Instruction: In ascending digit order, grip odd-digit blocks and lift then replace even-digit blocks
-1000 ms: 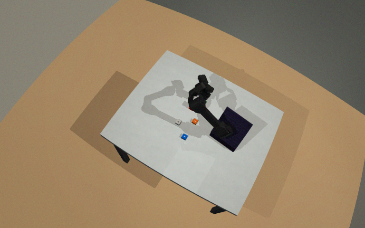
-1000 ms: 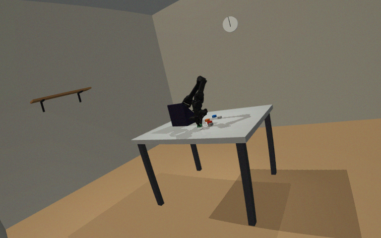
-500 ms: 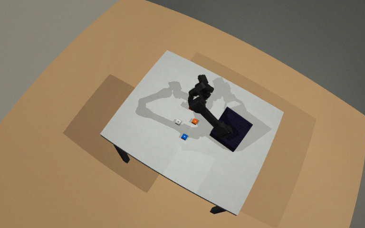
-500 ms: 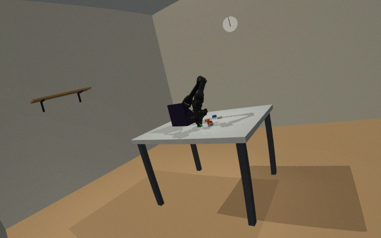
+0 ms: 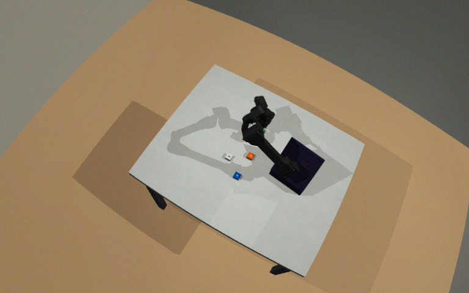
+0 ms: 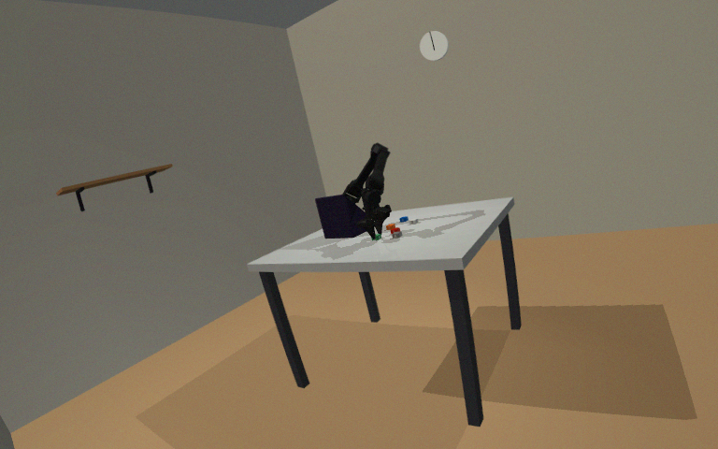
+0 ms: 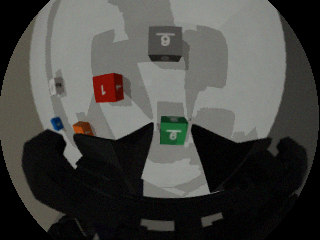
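Masking most of red block from above: arm

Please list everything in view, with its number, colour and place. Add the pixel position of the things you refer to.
table (image 5: pixel 179 163) (image 6: pixel 435 250) (image 7: pixel 250 75): one, pale top, dark legs, on the floor
floor (image 5: pixel 84 217) (image 6: pixel 351 378): one, tan, beneath
green block (image 5: pixel 264 130) (image 6: pixel 377 237) (image 7: pixel 173 132): one, green, between the fingertips
red block (image 6: pixel 394 230) (image 7: pixel 105 88): one, red, on the table
grey block (image 6: pixel 396 235) (image 7: pixel 165 41): one, grey, on the table
orange block (image 5: pixel 250 155) (image 6: pixel 390 226) (image 7: pixel 83 128): one, orange, on the table
blue block (image 5: pixel 236 175) (image 6: pixel 403 219) (image 7: pixel 57 124): one, blue, on the table
white block (image 5: pixel 228 156) (image 6: pixel 413 222) (image 7: pixel 57 86): one, white, on the table
pedestal (image 5: pixel 309 159) (image 6: pixel 332 216): one, dark purple, under the arm
shelf (image 6: pixel 112 180): one, brown, left wall
clock (image 6: pixel 440 50): one, white, far wall
arm (image 5: pixel 271 151) (image 6: pixel 375 181): one, black, on the pedestal
gripper (image 5: pixel 265 129) (image 6: pixel 377 237) (image 7: pixel 172 127): one, black, open around the green block
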You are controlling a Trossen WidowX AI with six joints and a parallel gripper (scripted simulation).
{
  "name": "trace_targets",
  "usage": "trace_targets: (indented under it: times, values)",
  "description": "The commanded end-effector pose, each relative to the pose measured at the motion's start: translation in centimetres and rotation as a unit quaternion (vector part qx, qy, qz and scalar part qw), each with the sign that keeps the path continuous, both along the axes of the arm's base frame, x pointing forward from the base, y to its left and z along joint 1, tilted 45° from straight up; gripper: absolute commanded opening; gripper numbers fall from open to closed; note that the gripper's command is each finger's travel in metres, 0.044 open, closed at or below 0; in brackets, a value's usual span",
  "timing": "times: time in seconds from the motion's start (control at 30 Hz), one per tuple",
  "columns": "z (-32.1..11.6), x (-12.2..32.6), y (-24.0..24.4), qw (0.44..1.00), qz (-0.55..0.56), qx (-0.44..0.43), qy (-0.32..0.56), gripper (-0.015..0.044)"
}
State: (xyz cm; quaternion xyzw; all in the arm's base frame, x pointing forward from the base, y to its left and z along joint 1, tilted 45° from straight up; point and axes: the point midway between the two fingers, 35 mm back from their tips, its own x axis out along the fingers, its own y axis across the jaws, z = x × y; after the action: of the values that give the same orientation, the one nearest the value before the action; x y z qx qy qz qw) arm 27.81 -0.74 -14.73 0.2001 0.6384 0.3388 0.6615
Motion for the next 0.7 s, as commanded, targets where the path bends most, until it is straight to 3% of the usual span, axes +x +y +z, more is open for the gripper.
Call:
trace_targets:
  times: [0.0, 0.1, 0.4, 0.67]
  values:
    - [0.0, 0.0, 0.0, 1.000, -0.002, 0.001, 0.001, 0.0330]
    - [0.0, 0.0, 0.0, 1.000, -0.002, 0.001, 0.001, 0.0400]
    - [2.8, 0.3, -2.5, 1.000, -0.002, 0.000, 0.001, 0.0400]
    - [13.1, 3.1, 3.1, 1.000, -0.006, -0.021, 0.002, 0.0400]
